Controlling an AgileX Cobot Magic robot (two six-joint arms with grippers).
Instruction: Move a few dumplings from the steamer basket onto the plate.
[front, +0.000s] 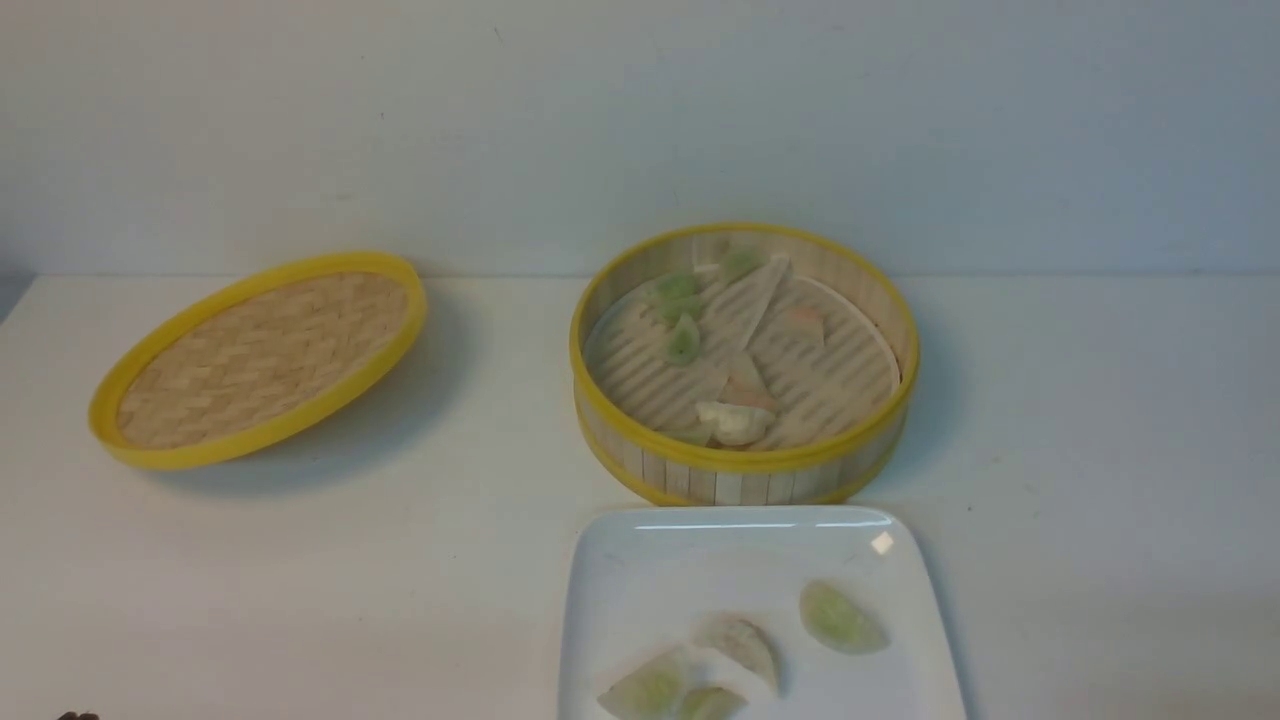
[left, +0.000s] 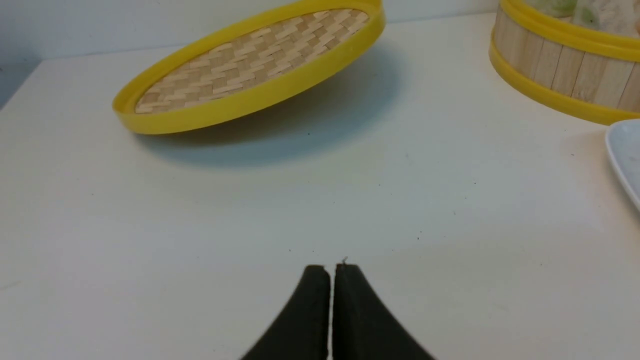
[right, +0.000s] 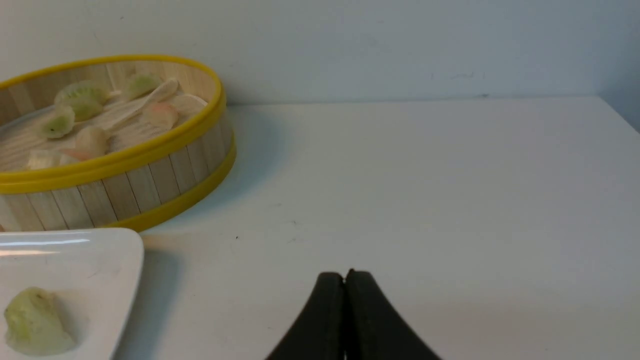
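- Front view: several dumplings (front: 682, 340) lie in the basket (front: 745, 460), green ones toward its far left part, paler and pinkish ones nearer its middle and near side.
- On the plate (front: 765, 545) lie four more: a green one toward its right, a whitish one near the middle, and two greenish ones closer to the camera, one of them cut off by the view's lower edge.
- The basket stands upright on the table, its slatted floor showing between the dumplings.
- The plate sits flat, right in front of the basket on the camera's side; whether the two touch, I cannot tell.
- A pale strip (front: 766, 300) runs across the basket's floor; what it is, I cannot tell.
- Well to the left of the basket, the lid (front: 265, 360) rests tilted, its yellow rim partly raised and casting a shadow.
- Left gripper (left: 332, 267): closed, nothing held, over the table (left: 240, 230).
- Right gripper (right: 344, 275): closed as well, with nothing in its tips, to the right of the plate.
- Behind everything stands a pale wall (front: 640, 120).
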